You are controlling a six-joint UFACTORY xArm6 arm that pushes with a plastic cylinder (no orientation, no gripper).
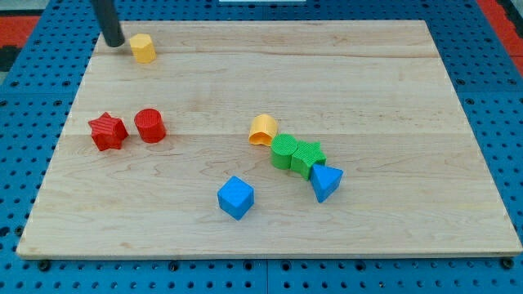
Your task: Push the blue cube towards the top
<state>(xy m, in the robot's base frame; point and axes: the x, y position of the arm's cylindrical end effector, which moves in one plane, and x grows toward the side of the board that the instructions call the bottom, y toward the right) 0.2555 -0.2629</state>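
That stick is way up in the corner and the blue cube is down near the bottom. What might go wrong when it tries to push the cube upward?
1. My tip sits at the view's top left, beside the yellow block; setting off, it could nudge that.
2. To get below the blue cube, it passes near the red star and red cylinder.
3. Pushed off-centre, the cube may veer right into the orange block or green blocks.
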